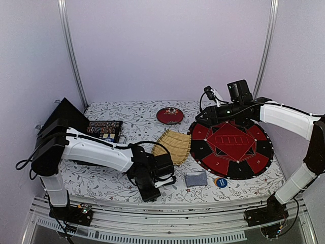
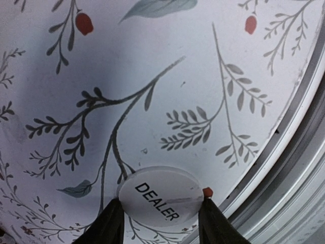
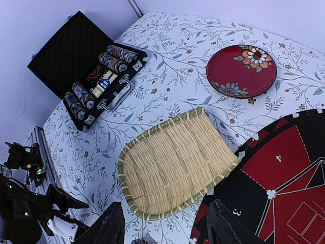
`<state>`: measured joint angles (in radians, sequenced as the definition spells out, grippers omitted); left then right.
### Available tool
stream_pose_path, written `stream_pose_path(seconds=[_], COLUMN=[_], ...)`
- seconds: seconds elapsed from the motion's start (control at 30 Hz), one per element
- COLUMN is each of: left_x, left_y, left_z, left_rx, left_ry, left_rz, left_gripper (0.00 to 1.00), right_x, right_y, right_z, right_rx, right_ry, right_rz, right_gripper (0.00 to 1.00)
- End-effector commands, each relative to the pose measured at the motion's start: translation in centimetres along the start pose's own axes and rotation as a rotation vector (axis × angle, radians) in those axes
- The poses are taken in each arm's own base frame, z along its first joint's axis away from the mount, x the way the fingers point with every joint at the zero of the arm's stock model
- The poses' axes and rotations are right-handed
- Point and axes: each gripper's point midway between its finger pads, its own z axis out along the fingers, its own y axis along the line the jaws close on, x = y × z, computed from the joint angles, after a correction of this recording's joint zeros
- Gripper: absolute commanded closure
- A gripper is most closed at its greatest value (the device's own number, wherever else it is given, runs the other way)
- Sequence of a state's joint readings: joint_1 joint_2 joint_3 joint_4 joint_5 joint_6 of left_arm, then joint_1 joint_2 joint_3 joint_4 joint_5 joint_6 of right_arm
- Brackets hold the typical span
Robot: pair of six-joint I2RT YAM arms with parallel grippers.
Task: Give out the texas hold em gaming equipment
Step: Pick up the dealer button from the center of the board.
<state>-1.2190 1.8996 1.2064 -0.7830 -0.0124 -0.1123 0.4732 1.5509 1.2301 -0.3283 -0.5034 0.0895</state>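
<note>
1. Dealer button (image 2: 158, 197) lies flat on the flowered cloth (image 2: 152, 76) near the table's front edge. The left gripper (image 2: 160, 203) is pinching it by its rim.
2. I'd want that pinch squarely across the middle, or the disc may tip out.
3. Lift straight up, then carry it toward the red-and-black round mat (image 1: 231, 147).
4. The right gripper (image 3: 165, 223) hangs wide and empty by the mat's far edge.

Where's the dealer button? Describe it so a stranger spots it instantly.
Look along the near edge of the floral table, under the left arm. The left tool pinches the dealer button: a white disc, the only piece printed DEALER.
</note>
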Motion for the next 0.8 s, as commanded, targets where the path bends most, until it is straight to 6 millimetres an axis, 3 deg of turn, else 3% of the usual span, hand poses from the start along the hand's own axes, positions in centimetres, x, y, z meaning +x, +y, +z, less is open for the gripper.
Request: stream_pose_path(seconds=[0.0, 0.3, 0.37, 0.53, 0.77], left_x=[1.6, -1.5, -1.6, -1.5, -3.2], left_y=[0.3, 1.3, 1.3, 1.2, 1.7], left_z=[2.9, -1.0, -1.2, -1.4, -4.9], left_rx=[-0.035, -0.087, -0.090, -0.082, -0.109], left_ry=[0.055, -0.126, -0.132, -0.134, -0.244], left_rz=[0.017, 0.026, 0.034, 0.047, 0.059], left_gripper=[0.63, 0.66, 0.66, 0.66, 0.66], right_x=[-0.6, 0.0, 1.5, 2.9, 5.4], right_y=[0.8, 1.0, 1.1, 2.2, 3.3], right_z=[-0.8, -0.5, 0.0, 0.3, 1.0], right_rx=[-0.007, -0.006, -0.016, -0.058, -0.125], right_ry=[-0.030, -0.009, 0.029, 0.072, 0.144], right_rz=[-0.019, 0.000, 0.019, 0.064, 0.177], right_gripper=[0.42, 0.42, 0.42, 0.42, 0.43])
